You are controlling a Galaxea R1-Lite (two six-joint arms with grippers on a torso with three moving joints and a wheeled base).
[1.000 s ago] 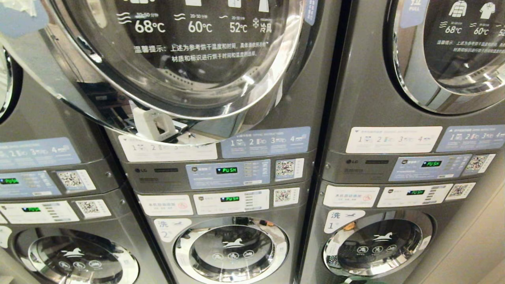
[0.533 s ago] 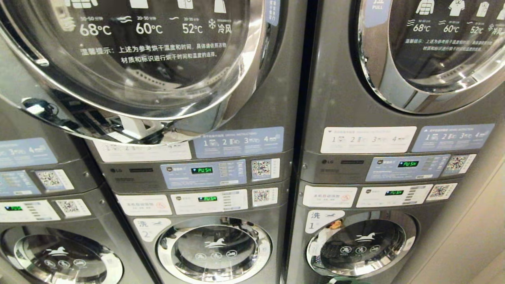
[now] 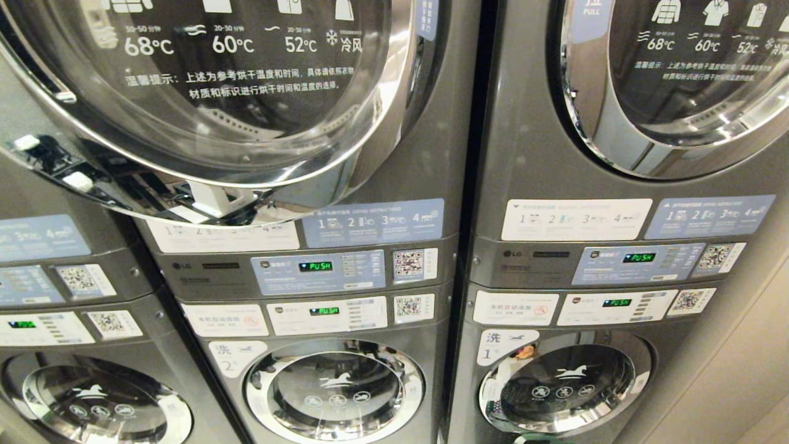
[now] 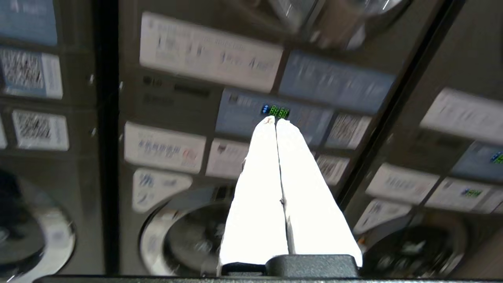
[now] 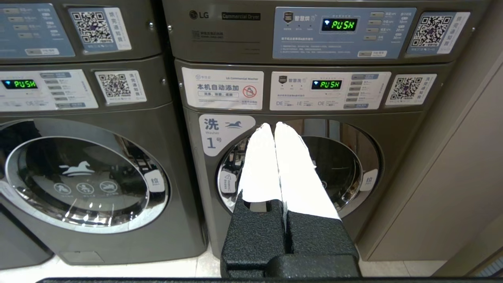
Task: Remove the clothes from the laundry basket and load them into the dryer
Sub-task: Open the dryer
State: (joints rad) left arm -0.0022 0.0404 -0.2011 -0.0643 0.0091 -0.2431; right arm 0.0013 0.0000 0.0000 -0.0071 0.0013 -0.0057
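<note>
Grey machines [image 3: 431, 154] carry chrome door rings [image 3: 382, 123], green displays [image 3: 320, 266], and white and pale-blue labels [image 3: 373, 223].

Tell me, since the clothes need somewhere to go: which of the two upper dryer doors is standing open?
The middle stack's dryer door: its chrome ring swings out, overhanging the labels below. The right stack's door sits flush, closed.
</note>
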